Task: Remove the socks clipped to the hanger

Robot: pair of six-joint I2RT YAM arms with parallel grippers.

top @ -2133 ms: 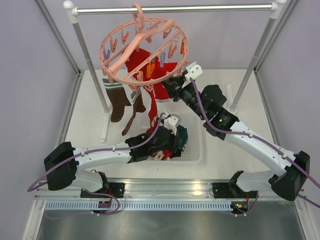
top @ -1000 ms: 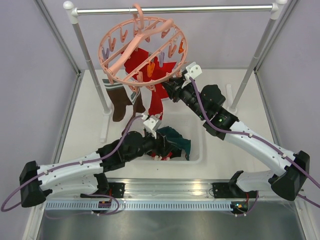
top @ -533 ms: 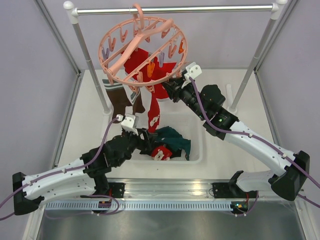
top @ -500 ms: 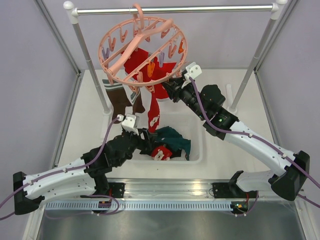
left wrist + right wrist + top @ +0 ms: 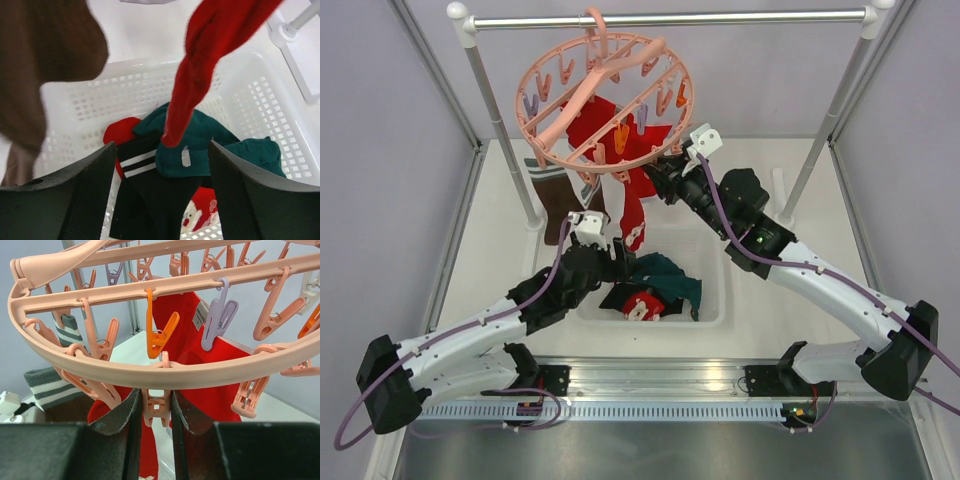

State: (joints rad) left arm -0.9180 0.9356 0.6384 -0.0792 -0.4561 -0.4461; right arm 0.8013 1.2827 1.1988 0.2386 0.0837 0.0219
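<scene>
1. White tabletop under a grey rail (image 5: pixel 670 17). The hanger (image 5: pixel 605 100) hooks onto it toward 11 o'clock, and a white basket (image 5: pixel 712 300) sits mid-table.
2. Of the socks, a red sock (image 5: pixel 630 210) and a brown sock (image 5: pixel 560 210) hang clipped under the ring. A teal sock (image 5: pixel 200 145), a black striped sock (image 5: pixel 145 172) and more red ones lie in the basket.
3. The left gripper (image 5: pixel 618 262) is over the basket's 10 o'clock corner, fingers wide apart and empty.
4. The right gripper (image 5: pixel 655 172) is pressed together on a pink clip (image 5: pixel 156 407) at the ring's 5 o'clock rim, red fabric just behind it.
5. From the left gripper the red sock hangs close, at about 1 o'clock. Its long axis runs nearly straight down and its toe ends between the finger lines in the wrist view. The left arm is the nearer to that free end, so a pull would likely fall to it.
6. Against two seconds ago, the left gripper has risen from the basket toward the red sock and spread wider. The right arm and hanger are unchanged.
</scene>
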